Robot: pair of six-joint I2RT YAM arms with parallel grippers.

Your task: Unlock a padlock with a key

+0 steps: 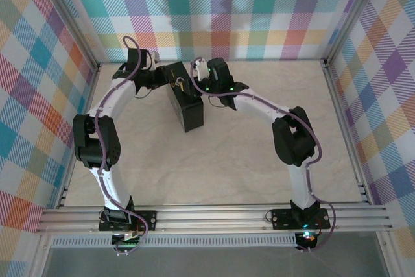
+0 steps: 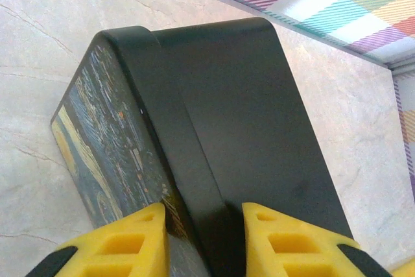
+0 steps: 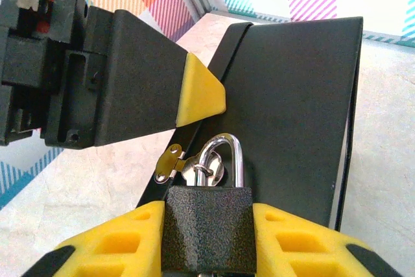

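Note:
The padlock (image 3: 206, 225) has a dark textured body and a silvery shackle (image 3: 224, 144) that passes through the brass hasp (image 3: 170, 160) of the black box (image 3: 292, 108). My right gripper (image 3: 207, 212) is shut on the padlock's body, one yellow finger against each side. A small ring with a silvery flat piece (image 3: 219, 172) sits behind the shackle; I cannot tell if it is the key. My left gripper (image 2: 204, 209) is shut on the box (image 2: 259, 115) across its edge, and one of its fingertips (image 3: 200, 92) presses the rim. From above, both grippers meet at the padlock (image 1: 177, 84).
The box (image 1: 188, 108) stands on edge at the back middle of the marbled table (image 1: 227, 160), its printed face (image 2: 104, 141) toward the left arm. Checked walls (image 1: 246, 11) and metal rails close in the back and sides. Open tabletop lies in front of the box.

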